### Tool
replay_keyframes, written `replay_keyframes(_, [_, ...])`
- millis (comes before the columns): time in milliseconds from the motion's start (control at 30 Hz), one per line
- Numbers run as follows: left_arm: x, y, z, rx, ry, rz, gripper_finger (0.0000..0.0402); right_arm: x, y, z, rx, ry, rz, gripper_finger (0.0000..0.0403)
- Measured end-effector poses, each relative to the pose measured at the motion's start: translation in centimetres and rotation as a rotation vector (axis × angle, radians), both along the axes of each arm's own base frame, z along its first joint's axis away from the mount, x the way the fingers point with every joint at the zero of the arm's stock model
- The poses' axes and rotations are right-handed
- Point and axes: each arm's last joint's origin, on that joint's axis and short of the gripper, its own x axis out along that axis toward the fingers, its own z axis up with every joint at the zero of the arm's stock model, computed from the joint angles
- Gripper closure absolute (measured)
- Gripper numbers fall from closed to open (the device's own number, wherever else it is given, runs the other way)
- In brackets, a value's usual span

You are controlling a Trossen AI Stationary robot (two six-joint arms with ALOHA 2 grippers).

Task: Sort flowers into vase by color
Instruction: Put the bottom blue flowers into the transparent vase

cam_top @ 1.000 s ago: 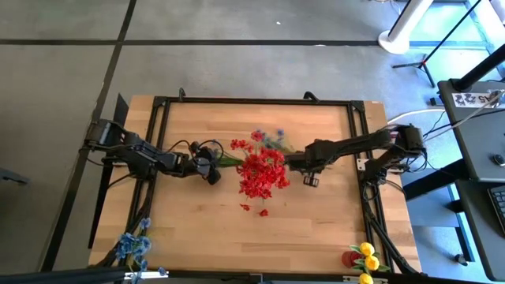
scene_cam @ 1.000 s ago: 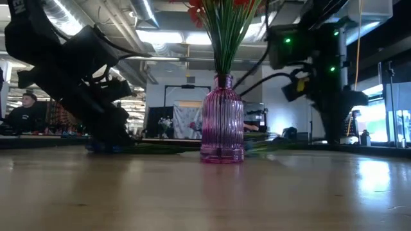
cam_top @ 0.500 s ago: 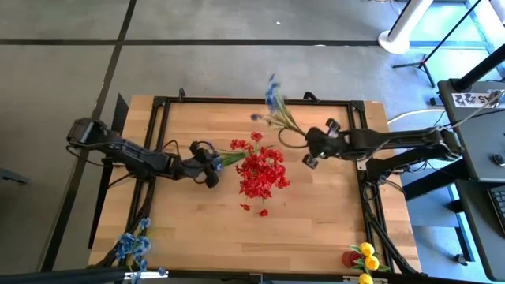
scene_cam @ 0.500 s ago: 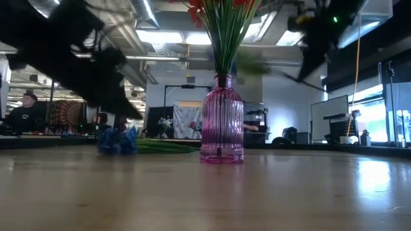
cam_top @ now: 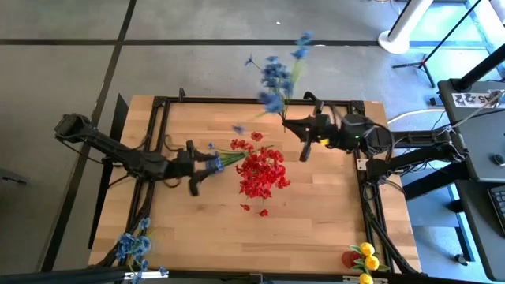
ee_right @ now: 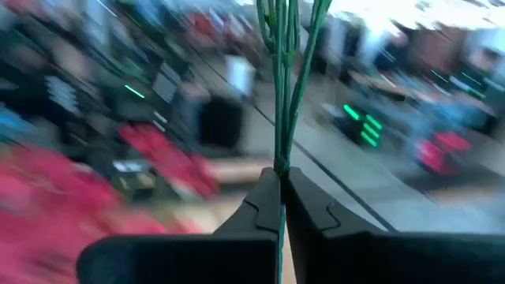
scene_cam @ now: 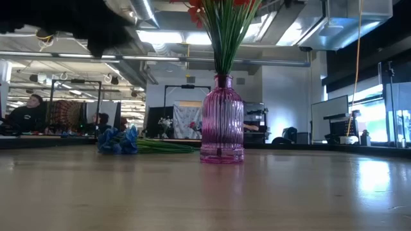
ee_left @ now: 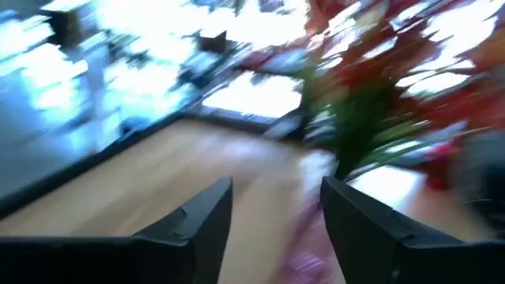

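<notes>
A ribbed purple vase (scene_cam: 222, 122) stands mid-table and holds red flowers (cam_top: 262, 171) on green stems. A blue sprig (scene_cam: 118, 141) lies flat on the table left of the vase, its stems (scene_cam: 167, 146) pointing at the vase; it also shows in the high view (cam_top: 215, 161). My left gripper (cam_top: 201, 166) is open and empty, raised over that sprig's blossoms, facing the vase (ee_left: 308, 244). My right gripper (cam_top: 298, 128) is raised at the far right of the vase, shut on a second blue sprig (cam_top: 276, 75). My right gripper pinches the blue sprig's thin green stems (ee_right: 280, 162) between its two fingers, near their lower end. The stems run on along the fingers and rise past their tips. The sprig is lifted clear of the table, its blossoms (cam_top: 274, 77) out over the table's far edge.
More blue flowers (cam_top: 131, 248) lie at the table's near left corner and yellow ones (cam_top: 365, 257) at its near right corner. A black frame (cam_top: 252, 101) runs around the tabletop. People sit in the room behind.
My right gripper has lifted its blue sprig from beside the vase and swung it up and toward the far side, the blossoms now past the far edge. My left gripper has risen from the table and drawn a little left; the other blue sprig stays lying there.
</notes>
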Motion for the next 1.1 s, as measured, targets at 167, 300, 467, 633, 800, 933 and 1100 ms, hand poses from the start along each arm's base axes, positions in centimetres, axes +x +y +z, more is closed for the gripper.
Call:
replay_keyframes(167, [-0.8,-1.9,2.9,0.045,-0.261,-0.302,0.0197,0.0,0.6,1.8,0.015,-0.187,0.211,0.0399])
replay_keyframes(300, [-1.0,-2.8,4.6,0.046,-0.358,-0.437,0.02,-0.2,0.9,2.5,0.06,-0.274,0.323,0.0399])
replay_keyframes(467, [-1.0,-4.0,6.7,0.048,-0.366,-0.527,0.0201,-0.6,2.6,3.7,0.086,-0.405,0.42,0.04])
replay_keyframes(633, [-1.2,-5.0,7.9,0.065,-0.385,-0.566,0.0201,-1.5,5.3,4.8,0.059,-0.528,0.484,0.04])
replay_keyframes(800, [-1.3,-6.2,8.0,0.066,-0.44,-0.612,0.0201,-0.7,8.6,3.7,0.095,-0.494,0.549,0.04])
replay_keyframes(933, [-0.1,-7.8,7.8,0.069,-0.412,-0.602,0.0201,0.1,11.4,2.8,0.125,-0.478,0.589,0.04])
replay_keyframes(1100, [2.3,-10.5,8.5,0.108,-0.341,-0.541,0.0201,1.0,14.4,2.6,0.137,-0.412,0.638,0.04])
